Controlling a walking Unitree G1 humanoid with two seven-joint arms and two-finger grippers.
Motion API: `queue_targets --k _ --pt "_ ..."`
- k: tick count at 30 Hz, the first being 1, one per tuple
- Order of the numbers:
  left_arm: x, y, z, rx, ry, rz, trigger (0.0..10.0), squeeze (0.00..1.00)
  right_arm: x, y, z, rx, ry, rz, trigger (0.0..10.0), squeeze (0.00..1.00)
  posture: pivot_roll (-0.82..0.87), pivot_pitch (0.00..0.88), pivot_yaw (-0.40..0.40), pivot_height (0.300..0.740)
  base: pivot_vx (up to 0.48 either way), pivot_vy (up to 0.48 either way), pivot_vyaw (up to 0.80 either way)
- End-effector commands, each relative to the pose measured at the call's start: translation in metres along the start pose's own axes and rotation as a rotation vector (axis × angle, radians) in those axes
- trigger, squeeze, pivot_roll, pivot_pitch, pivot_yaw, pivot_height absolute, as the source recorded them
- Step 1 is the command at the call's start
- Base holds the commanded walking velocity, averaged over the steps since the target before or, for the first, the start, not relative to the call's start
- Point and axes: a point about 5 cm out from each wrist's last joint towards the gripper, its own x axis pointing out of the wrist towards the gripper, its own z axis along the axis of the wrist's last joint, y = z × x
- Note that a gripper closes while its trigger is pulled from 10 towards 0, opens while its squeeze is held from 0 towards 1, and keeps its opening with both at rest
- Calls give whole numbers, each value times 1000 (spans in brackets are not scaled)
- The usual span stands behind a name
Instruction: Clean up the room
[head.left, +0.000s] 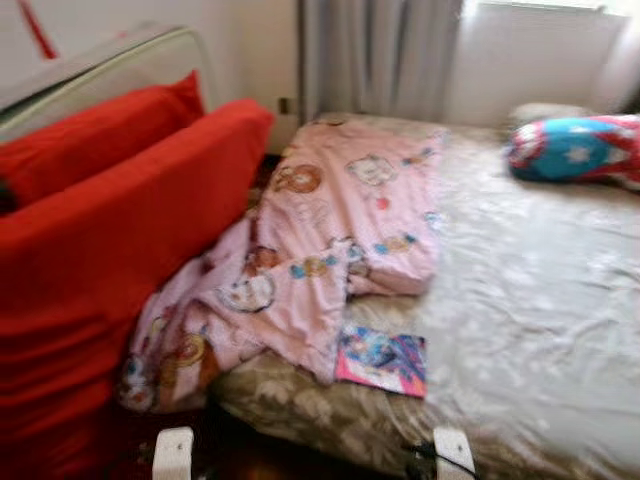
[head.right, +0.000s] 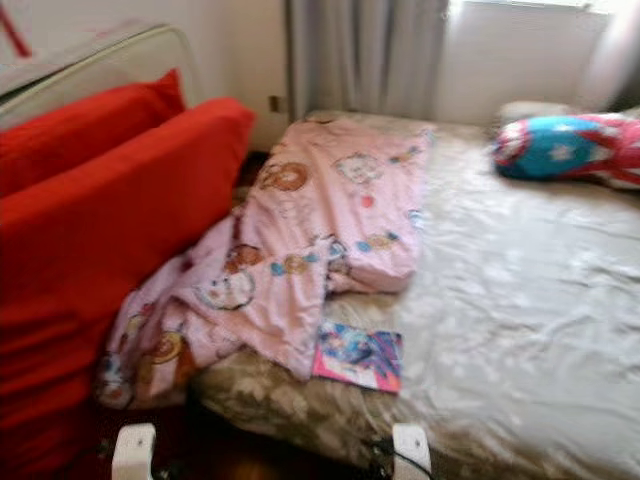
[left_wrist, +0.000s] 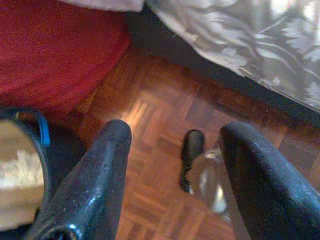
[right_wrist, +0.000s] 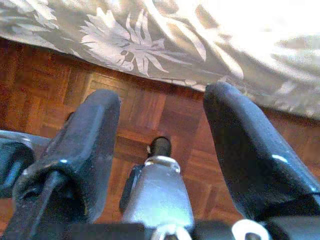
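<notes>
Bed (head.left: 540, 330) ahead, covered with a pale floral sheet, running from near the camera back to a curtained window (head.left: 380, 55).

Pink cartoon-print blanket (head.left: 330, 230) crumpled along the bed's left side, one end lying flat on the mattress, the other spilling over the near-left corner toward the floor. Small colourful book (head.left: 382, 361) flat on the sheet near the front edge, just beside the blanket's lower fold, possibly touching it. Blue-and-red star-patterned cushion (head.left: 575, 148) at the far right of the bed, well apart from the blanket.

Red sofa (head.left: 110, 250) standing along the bed's left side, a red pillow (head.left: 95, 135) resting on top of it. Blanket's hanging end pressed against the sofa's side.

Left gripper (left_wrist: 175, 165) low over parquet floor (left_wrist: 155, 115), fingers spread apart, nothing between them; red fabric and the sheet's edge beyond.

Right gripper (right_wrist: 162, 150) likewise low over parquet, close to the hanging floral sheet, fingers parted and empty.

Head views soft with blur; print details on blanket and book not legible.
</notes>
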Motion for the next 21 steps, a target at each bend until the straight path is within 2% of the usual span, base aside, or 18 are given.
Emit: queue_targets --k 1,13,19,21 --pt "0 2 -1 1 4 4 10000 0 1 2 1 6 -3 2 10000 0 91 0 -32 740 255 0 0" --pt "0 -1 -2 1 7 0 10000 0 1 2 3 11 -12 4 10000 0 89 0 -38 740 257 0 0" --pt "0 -2 -1 -1 1 3 10000 0 1 4 6 -16 -25 25 10000 0 85 0 -39 740 263 0 0" --pt "0 -2 -1 -2 -2 2 10000 0 2 6 7 -26 -28 33 10000 0 83 0 -38 740 266 0 800"
